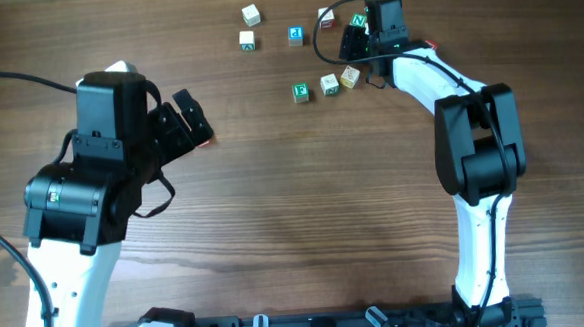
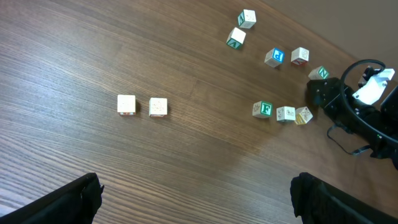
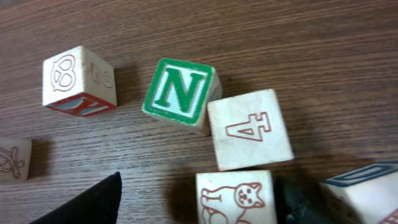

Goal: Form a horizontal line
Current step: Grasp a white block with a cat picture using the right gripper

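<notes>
A short row of three pale letter cubes [image 1: 329, 85] lies at the upper middle, slightly slanted, with a green F cube [image 1: 301, 93] at its left end. It also shows in the left wrist view [image 2: 285, 114]. My right gripper [image 1: 358, 42] hangs just above that row and is open. In the right wrist view its fingers [image 3: 198, 186] straddle a cat-picture cube [image 3: 236, 198], which touches the right finger. A red 4 cube [image 3: 249, 127] and a green N cube [image 3: 180, 93] lie just beyond. My left gripper [image 1: 189, 114] is open and empty, far to the left.
Single cubes lie at the top: two pale ones [image 1: 251, 13] [image 1: 249, 41], a blue-lettered one [image 1: 295, 35] and a red-marked one [image 1: 327, 19]. Two plain cubes [image 2: 126, 104] [image 2: 158, 107] sit side by side near my left arm. A black cable [image 1: 321, 42] loops by my right gripper.
</notes>
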Available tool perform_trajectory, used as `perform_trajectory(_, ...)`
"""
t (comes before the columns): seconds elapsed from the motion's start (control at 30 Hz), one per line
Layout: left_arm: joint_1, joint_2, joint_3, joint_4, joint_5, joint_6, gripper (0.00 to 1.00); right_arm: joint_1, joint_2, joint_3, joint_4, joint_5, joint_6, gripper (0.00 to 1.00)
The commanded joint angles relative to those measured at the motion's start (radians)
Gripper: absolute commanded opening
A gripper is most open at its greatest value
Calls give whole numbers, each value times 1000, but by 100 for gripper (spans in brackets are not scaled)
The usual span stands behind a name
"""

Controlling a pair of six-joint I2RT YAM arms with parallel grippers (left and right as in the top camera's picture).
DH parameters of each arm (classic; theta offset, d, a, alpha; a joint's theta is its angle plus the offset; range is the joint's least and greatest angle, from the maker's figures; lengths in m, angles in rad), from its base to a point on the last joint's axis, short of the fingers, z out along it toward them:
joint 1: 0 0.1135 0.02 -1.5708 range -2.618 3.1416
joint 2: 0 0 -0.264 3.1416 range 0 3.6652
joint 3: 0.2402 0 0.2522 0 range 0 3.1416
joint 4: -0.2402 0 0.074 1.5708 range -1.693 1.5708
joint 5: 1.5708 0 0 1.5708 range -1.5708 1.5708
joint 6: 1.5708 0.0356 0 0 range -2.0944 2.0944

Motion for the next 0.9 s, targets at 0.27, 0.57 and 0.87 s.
perform_trajectory(0.27, 0, 6, -6, -3, -13, 15, 100, 1, -64, 14, -97, 35, 2, 25)
perform_trajectory(0.57, 0, 6, -6, -3, -13, 15, 100, 34, -283, 14, -238, -333, 66, 22)
perform_trajectory(0.87, 0, 6, -6, -3, -13, 15, 100, 227, -274, 8, -309, -256, 34, 22)
